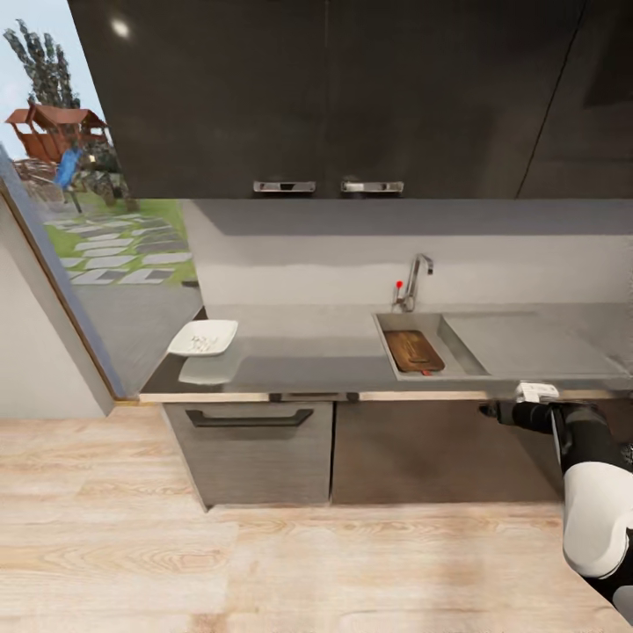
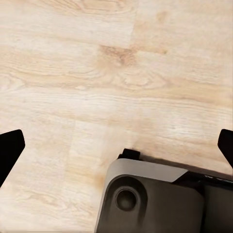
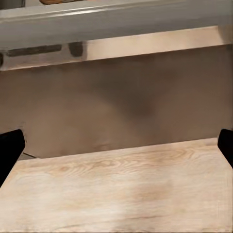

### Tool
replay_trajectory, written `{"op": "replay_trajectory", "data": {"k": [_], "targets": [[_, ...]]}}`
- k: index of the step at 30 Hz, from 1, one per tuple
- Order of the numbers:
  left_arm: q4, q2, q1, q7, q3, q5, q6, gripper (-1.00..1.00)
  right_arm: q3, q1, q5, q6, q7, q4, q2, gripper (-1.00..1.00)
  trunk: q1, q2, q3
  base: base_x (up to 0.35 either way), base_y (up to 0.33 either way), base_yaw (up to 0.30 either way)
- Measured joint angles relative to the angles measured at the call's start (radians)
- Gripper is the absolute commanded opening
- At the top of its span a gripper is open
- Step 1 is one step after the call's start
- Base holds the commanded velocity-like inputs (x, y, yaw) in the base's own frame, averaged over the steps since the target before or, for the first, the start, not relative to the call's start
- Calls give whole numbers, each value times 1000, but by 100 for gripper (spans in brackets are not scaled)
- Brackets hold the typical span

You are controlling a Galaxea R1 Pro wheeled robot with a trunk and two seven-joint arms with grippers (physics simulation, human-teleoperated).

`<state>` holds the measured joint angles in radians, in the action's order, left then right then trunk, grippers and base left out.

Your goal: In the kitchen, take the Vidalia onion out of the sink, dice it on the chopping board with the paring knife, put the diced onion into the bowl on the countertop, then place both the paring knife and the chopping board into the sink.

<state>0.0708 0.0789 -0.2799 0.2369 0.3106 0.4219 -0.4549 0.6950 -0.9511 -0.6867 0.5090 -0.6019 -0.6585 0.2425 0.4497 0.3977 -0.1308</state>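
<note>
The sink point(image 1: 457, 338) is set into the grey countertop point(image 1: 308, 352). Inside its basin lies the dark brown chopping board point(image 1: 413, 350). A small reddish bit at the board's near end looks like the paring knife point(image 1: 425, 373) handle. At the counter's left end stands the white bowl point(image 1: 203, 338), holding small pale pieces that look like diced onion. My right gripper point(image 1: 485, 410) hangs just in front of the counter edge below the sink. It is open point(image 3: 119, 145), facing the cabinet front. My left gripper point(image 2: 119, 145) is open above the wooden floor.
A chrome tap point(image 1: 418, 281) with a red knob stands behind the basin, and the drainboard point(image 1: 527, 343) lies to its right. Dark wall cabinets point(image 1: 325, 97) hang overhead. A drawer point(image 1: 251, 418) sits under the counter. A glass door point(image 1: 97, 255) is at the left. My base point(image 2: 150, 199) stands on the floor.
</note>
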Motion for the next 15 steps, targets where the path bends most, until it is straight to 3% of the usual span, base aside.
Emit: {"op": "replay_trajectory", "data": {"k": [2,8,12,14,15], "targets": [[-1,0,0,0,0,0,0,100,0,0,-2,-24,2,43,2,100,0,0,0,-69,0,0],[-1,1,-1,-1,0,0,1,100,0,25,-45,-262,35,305,11,100,0,0,0,-12,0,0],[-3,2,0,-1,1,-1,1,100,-2,105,-54,-439,68,426,9,100,0,0,0,-1,0,0],[-5,2,0,-2,1,-2,1,100,-5,176,-50,-564,103,512,7,100,0,0,0,0,0,0],[-7,2,0,-2,2,-3,2,100,-6,235,-49,-676,153,572,3,100,0,0,0,0,0,0]]}}
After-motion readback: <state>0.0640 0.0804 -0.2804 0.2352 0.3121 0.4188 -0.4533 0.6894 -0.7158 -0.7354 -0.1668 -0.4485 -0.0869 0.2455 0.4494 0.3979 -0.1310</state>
